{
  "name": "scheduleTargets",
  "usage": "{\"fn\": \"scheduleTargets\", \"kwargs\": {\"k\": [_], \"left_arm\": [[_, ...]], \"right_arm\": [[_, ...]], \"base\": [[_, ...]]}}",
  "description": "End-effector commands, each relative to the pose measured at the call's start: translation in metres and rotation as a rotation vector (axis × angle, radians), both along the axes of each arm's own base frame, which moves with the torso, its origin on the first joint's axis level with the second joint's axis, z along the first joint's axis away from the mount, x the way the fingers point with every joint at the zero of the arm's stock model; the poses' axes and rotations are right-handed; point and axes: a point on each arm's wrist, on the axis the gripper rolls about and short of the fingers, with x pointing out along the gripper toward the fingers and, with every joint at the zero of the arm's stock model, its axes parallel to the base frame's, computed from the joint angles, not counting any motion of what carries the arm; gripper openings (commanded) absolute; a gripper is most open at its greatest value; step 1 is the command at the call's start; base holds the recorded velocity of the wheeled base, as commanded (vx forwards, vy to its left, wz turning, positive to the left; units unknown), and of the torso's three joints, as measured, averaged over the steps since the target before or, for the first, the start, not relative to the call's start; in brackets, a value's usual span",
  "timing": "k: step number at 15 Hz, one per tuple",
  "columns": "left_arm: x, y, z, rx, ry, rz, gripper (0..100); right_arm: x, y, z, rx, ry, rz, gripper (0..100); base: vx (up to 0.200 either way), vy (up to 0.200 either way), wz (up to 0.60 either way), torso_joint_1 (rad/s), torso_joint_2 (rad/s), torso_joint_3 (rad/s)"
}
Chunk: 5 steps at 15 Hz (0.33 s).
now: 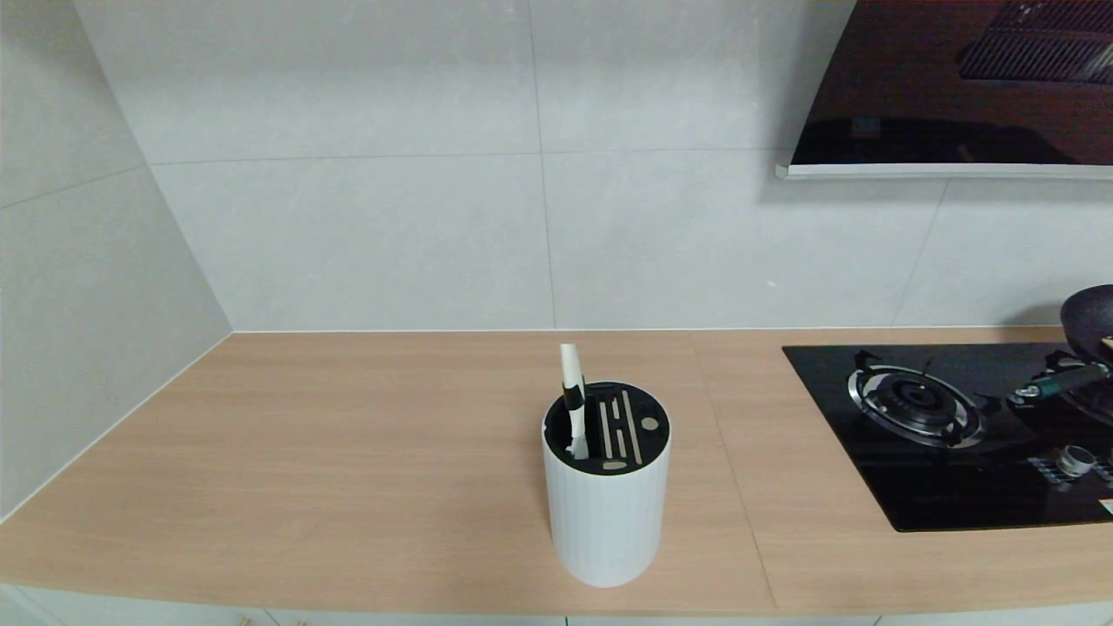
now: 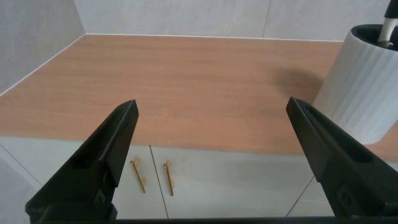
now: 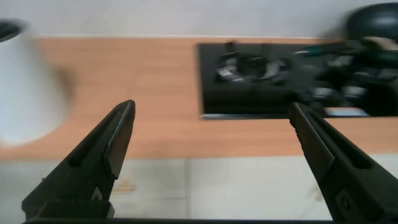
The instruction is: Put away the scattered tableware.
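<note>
A white-handled utensil stands in the ribbed white holder at the head view's lower centre, its working end hidden. The left gripper and right gripper gape empty; the left wrist view adds gold cabinet handles.

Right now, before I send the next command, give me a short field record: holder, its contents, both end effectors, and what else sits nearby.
holder: white ribbed cylinder, upright on the countertop, black slotted top
utensil: white handle with a black band, standing in a slot of the holder
left end effector: open, empty, off the countertop's front edge, near the holder
right end effector: open, empty, off the front edge, facing the stove
pan: dark, on the stove's far burner
</note>
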Motion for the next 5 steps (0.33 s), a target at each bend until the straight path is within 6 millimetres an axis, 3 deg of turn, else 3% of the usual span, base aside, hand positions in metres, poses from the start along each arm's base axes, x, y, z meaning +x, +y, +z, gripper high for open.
{"fn": "scheduleTargets", "kwargs": {"k": [1, 5], "left_arm": [[0.0001, 0.0, 0.0001, 0.0, 0.001, 0.001, 100], [0.0001, 0.0, 0.0001, 0.0, 0.001, 0.001, 100]], "right_arm": [[-0.0011, -0.0001, -0.001, 0.002, -0.008, 0.011, 100], [-0.0012, -0.0001, -0.001, 0.002, -0.009, 0.01, 100]], "base": [[0.0, 0.0, 0.0, 0.0, 0.0, 0.0], [0.0, 0.0, 0.0, 0.0, 0.0, 0.0]]}}
